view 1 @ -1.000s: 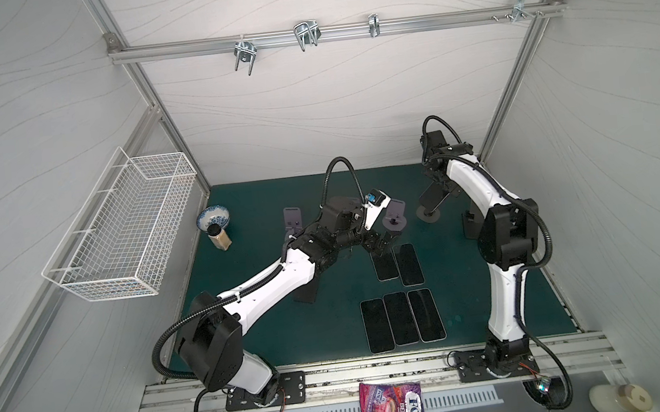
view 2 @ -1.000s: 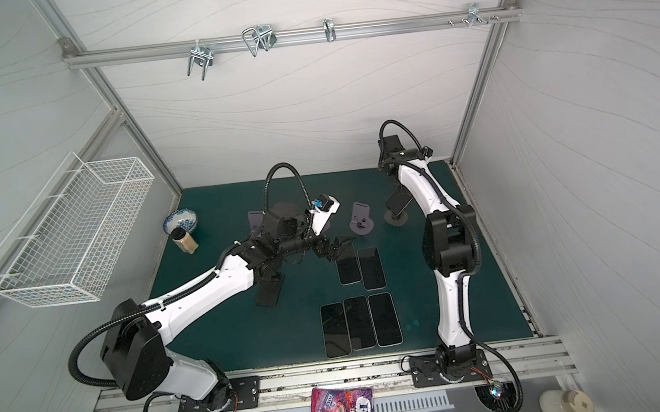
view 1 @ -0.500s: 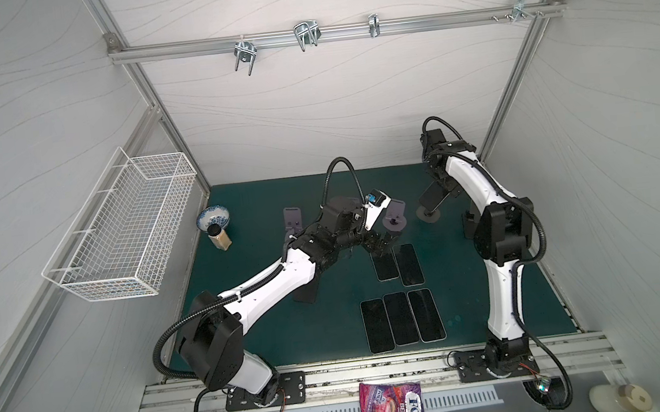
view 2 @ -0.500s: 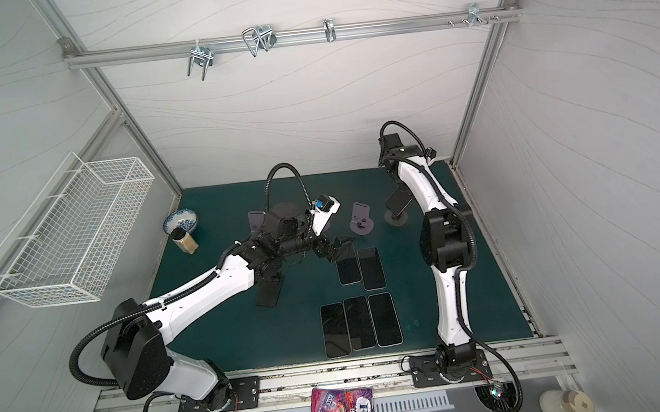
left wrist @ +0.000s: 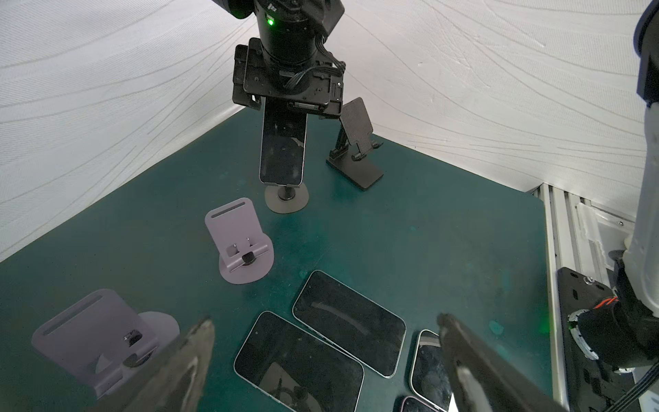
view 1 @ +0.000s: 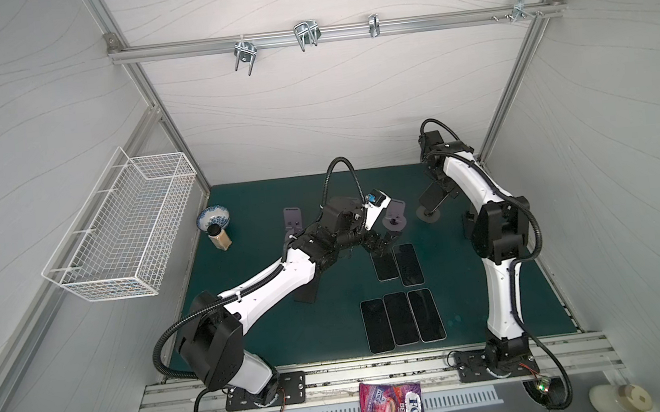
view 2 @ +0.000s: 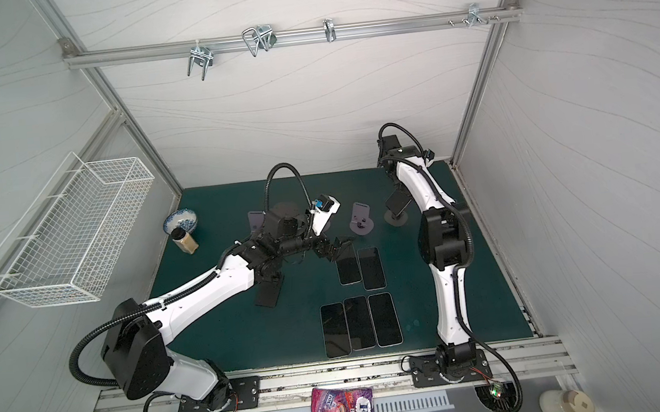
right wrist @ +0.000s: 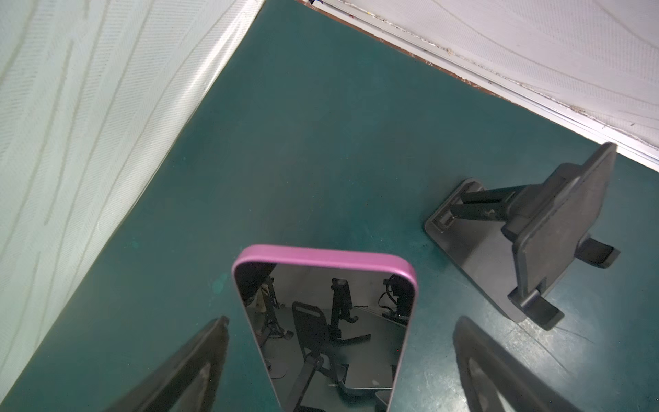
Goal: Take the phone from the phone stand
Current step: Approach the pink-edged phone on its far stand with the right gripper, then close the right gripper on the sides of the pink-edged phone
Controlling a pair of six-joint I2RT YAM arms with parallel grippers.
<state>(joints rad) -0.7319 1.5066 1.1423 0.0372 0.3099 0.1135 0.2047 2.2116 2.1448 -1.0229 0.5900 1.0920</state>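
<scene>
Straddling phone (right wrist: pixel 322 335), right gripper (right wrist: pixel 340 321) stands wide, holding nothing; should centre on long edges, close gently, lift along tilt clear of phone stand (left wrist: pixel 286 201)

The candy bag (view 1: pixel 391 411) reads "FOX'S" and "BERRIES".

Probably a robotics lab cell: aluminium frame (view 1: pixel 335 35), white panels (view 1: pixel 310 113), green mat (view 1: pixel 333 332).

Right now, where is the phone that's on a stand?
In a top view the phone sits at the back right of the green mat on a round-base stand, between an empty purple stand and a black folding stand.
</scene>
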